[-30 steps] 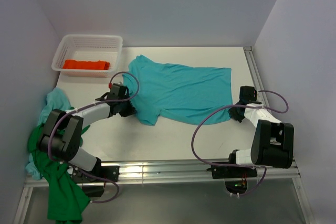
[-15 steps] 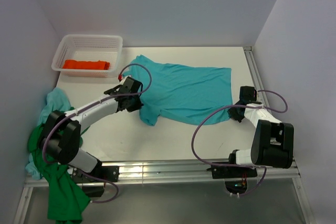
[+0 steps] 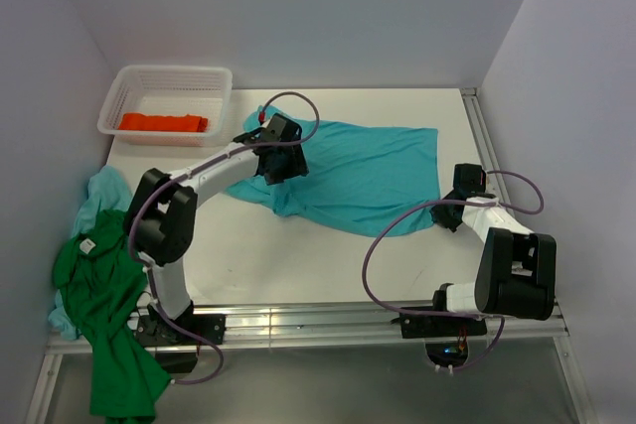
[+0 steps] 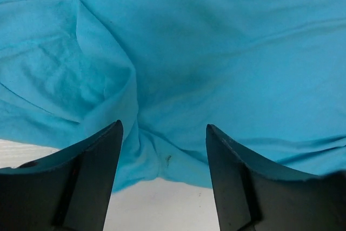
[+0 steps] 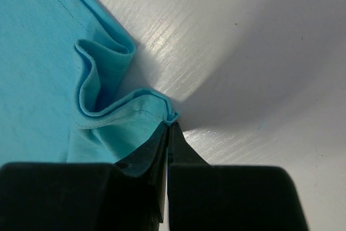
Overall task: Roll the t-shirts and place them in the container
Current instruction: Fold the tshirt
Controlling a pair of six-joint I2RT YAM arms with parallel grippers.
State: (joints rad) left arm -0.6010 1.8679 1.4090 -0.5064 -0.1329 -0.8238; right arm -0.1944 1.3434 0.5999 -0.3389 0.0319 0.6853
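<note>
One of four t-shirts looked rolled; three were not.

Just right of the white basket [image 3: 174,70], the spread turquoise t-shirt [image 3: 368,171] lay open on the table [image 3: 298,255], its basket-side end rumpled into a fold but no roll begun. The left tool [image 3: 285,164] hovered over that end, jaws apart with nothing between them. The right tool [image 3: 450,215] was clamped together on the hem corner at the end farthest from the basket. Inside the basket lay the orange-red t-shirt [image 3: 162,122], a compact bundle that seemed finished. Below the basket in the overhead view, the second turquoise t-shirt [image 3: 104,191] and the green t-shirt [image 3: 104,295] sat heaped, unrolled. I judged the task about a quarter done.
</note>
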